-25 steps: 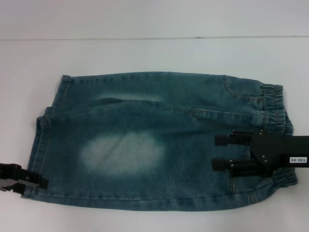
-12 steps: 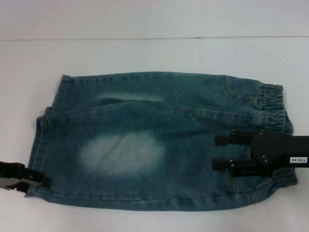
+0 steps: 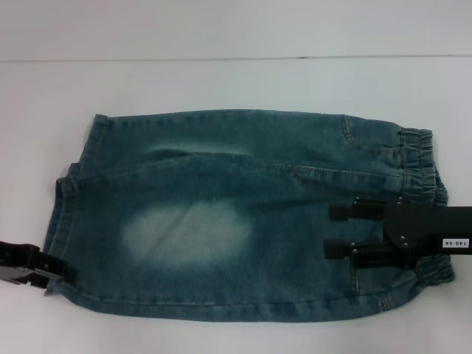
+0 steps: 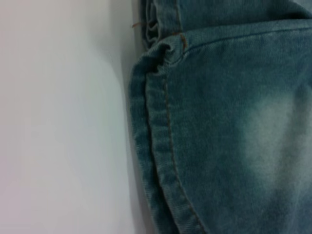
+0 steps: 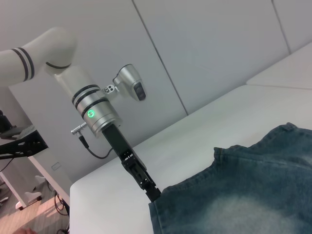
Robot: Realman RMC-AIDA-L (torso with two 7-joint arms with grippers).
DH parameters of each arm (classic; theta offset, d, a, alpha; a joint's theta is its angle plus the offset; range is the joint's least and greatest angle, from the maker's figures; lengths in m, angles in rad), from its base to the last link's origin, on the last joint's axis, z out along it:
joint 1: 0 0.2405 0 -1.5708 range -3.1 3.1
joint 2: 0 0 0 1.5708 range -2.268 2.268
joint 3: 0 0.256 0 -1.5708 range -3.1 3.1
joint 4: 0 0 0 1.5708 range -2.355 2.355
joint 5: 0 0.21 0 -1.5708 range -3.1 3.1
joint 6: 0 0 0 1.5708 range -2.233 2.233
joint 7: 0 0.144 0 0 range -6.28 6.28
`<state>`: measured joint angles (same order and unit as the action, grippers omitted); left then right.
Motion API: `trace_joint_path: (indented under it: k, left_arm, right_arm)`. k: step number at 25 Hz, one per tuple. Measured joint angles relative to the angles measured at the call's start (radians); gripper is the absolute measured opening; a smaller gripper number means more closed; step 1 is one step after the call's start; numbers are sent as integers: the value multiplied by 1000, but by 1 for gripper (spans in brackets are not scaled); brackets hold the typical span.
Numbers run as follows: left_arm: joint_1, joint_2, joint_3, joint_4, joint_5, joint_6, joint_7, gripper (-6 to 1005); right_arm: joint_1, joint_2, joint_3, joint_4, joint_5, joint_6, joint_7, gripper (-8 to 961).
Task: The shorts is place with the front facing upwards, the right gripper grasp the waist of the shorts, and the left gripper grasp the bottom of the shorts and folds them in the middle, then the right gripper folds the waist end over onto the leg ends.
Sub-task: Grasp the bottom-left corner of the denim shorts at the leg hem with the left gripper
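- On the white worktop (image 3: pixel 236 81) the shorts (image 3: pixel 243 214) lie flat, already doubled lengthwise along the middle, waist (image 3: pixel 422 177) to my right and leg hems (image 3: pixel 63 221) to my left.
- My right end effector (image 3: pixel 330 231) sits over the waist end of the shorts, its two black fingers (image 3: pixel 354 212) spread apart and hanging above the denim, pinching nothing that I can see.
- My left end effector (image 3: pixel 63 274) is at the near corner of the leg hems; I cannot tell whether it is gripping the cloth or merely touching it.
- Judging from this, the step in hand is my left gripper closing on the near corner of the leg hems.
- To fold the waist end over onto the leg hems well later, I should close the right fingers on every layer at the waistband, not just the top one.
- I would lift only enough to clear the denim, then travel straight toward the leg hems so the edges line up.
- My left end effector should be clear of the hems, or pin them lightly, so the pile does not slide.
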<state>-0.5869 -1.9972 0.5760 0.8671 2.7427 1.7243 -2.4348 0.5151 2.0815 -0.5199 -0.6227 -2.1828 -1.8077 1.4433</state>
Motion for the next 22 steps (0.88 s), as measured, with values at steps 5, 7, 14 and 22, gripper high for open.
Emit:
trace_joint_path:
  k: [5, 7, 14, 22]
  left_arm:
    - [1, -1, -3, -4, -1, -13, 1, 621]
    - [1, -3, 0, -4, -1, -16, 2, 567]
    - [0, -9, 1, -4, -2, -26, 4, 286]
    - [-1, -11, 0, -4, -2, -29, 9, 95]
  right_arm:
    - [-3, 0, 0, 0, 0, 4, -1, 850]
    - [-3, 0, 0, 0, 0, 4, -1, 850]
    - [-4, 0, 0, 0, 0, 4, -1, 850]
    - [-3, -3, 36, -1, 0, 0, 21, 850]
